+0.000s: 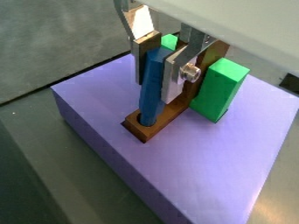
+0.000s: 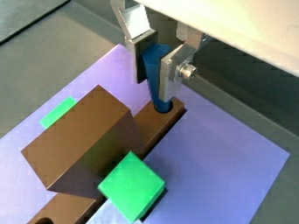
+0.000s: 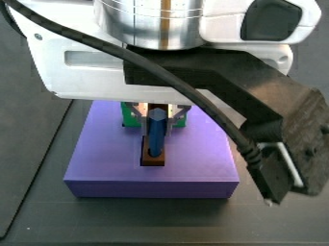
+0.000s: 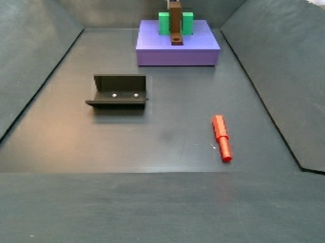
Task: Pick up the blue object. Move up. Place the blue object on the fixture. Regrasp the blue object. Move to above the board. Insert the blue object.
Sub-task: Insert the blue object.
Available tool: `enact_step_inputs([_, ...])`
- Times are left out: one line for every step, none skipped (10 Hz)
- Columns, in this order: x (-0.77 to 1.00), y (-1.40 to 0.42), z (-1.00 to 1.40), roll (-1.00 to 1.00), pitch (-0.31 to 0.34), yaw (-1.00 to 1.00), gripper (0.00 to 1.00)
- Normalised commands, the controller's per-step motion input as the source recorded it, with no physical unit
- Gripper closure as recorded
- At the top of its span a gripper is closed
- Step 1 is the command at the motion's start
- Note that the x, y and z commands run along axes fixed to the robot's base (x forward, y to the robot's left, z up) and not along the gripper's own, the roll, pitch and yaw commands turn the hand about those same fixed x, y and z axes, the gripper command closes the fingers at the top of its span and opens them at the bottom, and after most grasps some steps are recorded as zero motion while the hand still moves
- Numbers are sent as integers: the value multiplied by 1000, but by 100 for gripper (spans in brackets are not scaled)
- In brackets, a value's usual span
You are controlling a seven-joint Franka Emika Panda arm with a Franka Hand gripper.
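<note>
My gripper (image 1: 158, 77) is shut on the blue object (image 1: 151, 96), a slim blue peg held nearly upright between the silver fingers (image 1: 177, 77). It also shows in a wrist view (image 2: 156, 70) and a side view (image 3: 154, 135). The peg's lower end sits in the round hole at the end of the brown bar (image 2: 87, 149) on the lavender board (image 1: 176, 171). The gripper is beside the board's green block (image 1: 218, 87). In a side view the board (image 4: 197, 52) lies at the far end, and the fixture (image 4: 118, 92) stands empty on the floor nearer the middle.
A red peg (image 4: 222, 139) lies on the dark floor right of the fixture. A second green block (image 2: 56, 114) sits on the far side of the brown bar. Sloped grey walls (image 4: 38, 85) enclose the floor.
</note>
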Motion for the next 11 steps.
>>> enact_step_inputs([494,-200,-46,14,213,-169,100])
enact_step_inputs([566,-37,-226,119,189,-237,100])
enact_step_inputs([537,0,-386,254,186,-243,100])
enact_step_inputs([411,137,-391,340,193,-203,100])
enact_step_inputs([471,163,-389,343,199,-146,100])
enact_step_inputs([540,0,-369,261,199,-134,100])
enact_step_inputs([369,-29,-537,97,103,-163,100])
enact_step_inputs([300,-31,-754,21,40,-149,100])
enact_step_inputs([280,-34,-320,0,93,-117,100])
enact_step_inputs([0,0,0,0,-13,0,100])
enact_step_inputs([0,0,0,0,0,0,100])
